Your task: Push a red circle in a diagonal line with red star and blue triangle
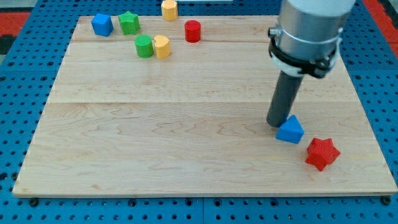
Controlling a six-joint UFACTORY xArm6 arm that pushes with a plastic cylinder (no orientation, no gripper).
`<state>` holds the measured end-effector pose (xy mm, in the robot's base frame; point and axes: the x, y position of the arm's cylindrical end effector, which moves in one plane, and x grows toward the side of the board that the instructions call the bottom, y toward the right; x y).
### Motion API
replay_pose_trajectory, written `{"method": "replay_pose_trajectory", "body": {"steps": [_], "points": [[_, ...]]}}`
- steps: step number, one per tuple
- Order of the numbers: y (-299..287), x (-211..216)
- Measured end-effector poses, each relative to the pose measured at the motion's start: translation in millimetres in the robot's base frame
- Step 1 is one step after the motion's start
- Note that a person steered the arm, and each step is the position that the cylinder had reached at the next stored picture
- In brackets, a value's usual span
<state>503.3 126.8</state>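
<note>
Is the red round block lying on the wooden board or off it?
On it. The red circle rests on the board near its top edge, far from my tip.

One raised view from the wooden board's [186, 124] near edge, angled down, fairly close.

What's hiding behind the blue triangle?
Right behind the blue triangle, toward the view's top, stands my tip, close against it. Whether they touch is covered by the block. The red star sits in front, not behind.
</note>
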Motion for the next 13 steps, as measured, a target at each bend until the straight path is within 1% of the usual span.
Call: {"method": "replay_pose_trajectory", "body": {"steps": [1,2,3,4,5,6,7,8,9,11,12,13], "points": [[27,-37],[63,-30],[51,3],[32,8],[39,-40],[17,-131],[-3,-238],[-64,-269],[-138,-276],[-157,-219],[-140,-267],[-174,-290]]}}
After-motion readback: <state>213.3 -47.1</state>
